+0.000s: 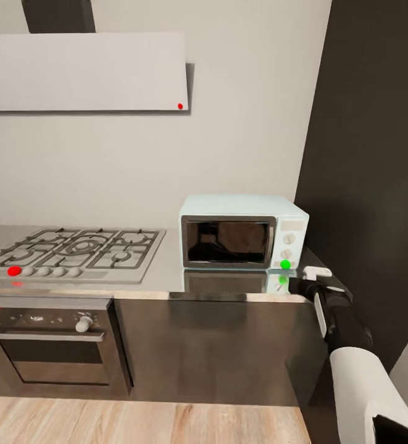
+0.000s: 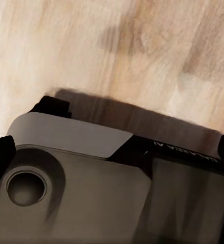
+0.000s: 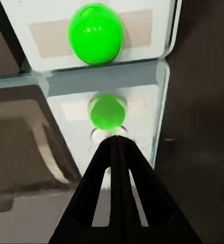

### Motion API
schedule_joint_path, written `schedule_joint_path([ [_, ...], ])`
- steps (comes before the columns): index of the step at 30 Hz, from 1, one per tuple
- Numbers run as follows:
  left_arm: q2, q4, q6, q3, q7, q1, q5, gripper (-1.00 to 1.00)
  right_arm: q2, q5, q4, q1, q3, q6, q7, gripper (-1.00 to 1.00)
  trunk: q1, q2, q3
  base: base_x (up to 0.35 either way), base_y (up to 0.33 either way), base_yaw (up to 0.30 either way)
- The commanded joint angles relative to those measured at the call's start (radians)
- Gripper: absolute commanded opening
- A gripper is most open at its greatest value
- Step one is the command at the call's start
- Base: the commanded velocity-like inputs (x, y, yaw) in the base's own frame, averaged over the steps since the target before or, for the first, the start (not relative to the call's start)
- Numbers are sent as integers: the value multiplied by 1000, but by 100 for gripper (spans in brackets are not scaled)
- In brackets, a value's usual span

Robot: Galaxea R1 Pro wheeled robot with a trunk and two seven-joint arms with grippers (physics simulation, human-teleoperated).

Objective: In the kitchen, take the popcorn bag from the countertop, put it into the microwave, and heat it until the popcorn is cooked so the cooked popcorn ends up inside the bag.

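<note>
The pale mint-blue microwave [image 1: 241, 237] stands on the glossy grey countertop [image 1: 166, 271] with its dark glass door closed. A bright green ball [image 1: 284, 264] marks the bottom of its white knob panel [image 3: 96, 33]. My right gripper [image 1: 295, 282] is shut and empty, its tips [image 3: 117, 140] just in front of that panel's lower corner, low over the mirror-like slab. My left gripper [image 2: 112, 147] hangs open over the wooden floor [image 2: 117, 46] and my own base. The popcorn bag and the popcorn are out of view.
A steel gas hob [image 1: 74, 246] lies left of the microwave, under a flat grey hood [image 1: 83, 71]. A dark oven [image 1: 49, 345] sits below the hob. A tall dark cabinet [image 1: 370, 185] rises close to the microwave's right side.
</note>
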Motion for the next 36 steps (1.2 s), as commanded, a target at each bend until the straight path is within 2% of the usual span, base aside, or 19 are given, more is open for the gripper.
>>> schedule_joint_path([
  [1,-1,0,-3,-8,3,0,7,100,1,10,-3,-1,-3,4,10,-100,-1,-1,-1,-346,0,0],
  [13,-1,1,-3,-8,3,0,8,100,7,10,-4,-1,-1,3,10,-100,-1,-1,-1,-346,0,0],
  [19,2,2,-4,-7,4,0,10,100,10,5,29,-1,2,1,6,-100,-1,-1,-1,-315,0,0],
  [20,4,2,-5,-7,4,0,12,100,10,4,63,-1,2,-2,5,-100,-1,-1,-1,-96,0,0],
  [22,5,2,-6,-7,4,0,15,100,11,20,296,-1,3,-14,-1,-100,-1,-1,-1,-22,0,0],
  [23,5,2,-6,-7,4,0,17,100,11,52,393,-1,3,-33,-3,-100,-1,-1,-1,-7,0,0],
  [25,5,2,-6,-6,4,0,18,100,11,153,608,-1,1,-118,-27,-100,-1,-1,-1,-2,0,0],
  [26,5,2,-6,-6,4,0,19,100,9,176,701,-1,0,-156,-48,-100,-1,-1,-1,0,0,0],
  [28,5,2,-6,-7,4,0,19,100,-2,193,865,-4,-1,-238,-103,-100,-1,-1,-1,0,0,0],
  [30,5,2,-5,-6,4,0,19,100,-5,200,926,-8,-1,-304,-161,-100,-1,-1,-1,0,0,0],
  [32,5,2,-4,-6,4,0,19,100,-6,203,940,6,-1,-324,-191,-100,-1,-1,-1,0,0,0],
  [35,5,2,-4,-7,4,0,18,100,-8,205,946,128,-1,-337,-206,-100,-1,-1,-1,0,0,0],
  [36,5,2,-4,-7,4,0,19,100,-8,205,947,221,0,-372,-208,-100,-1,-1,-1,0,0,0],
])
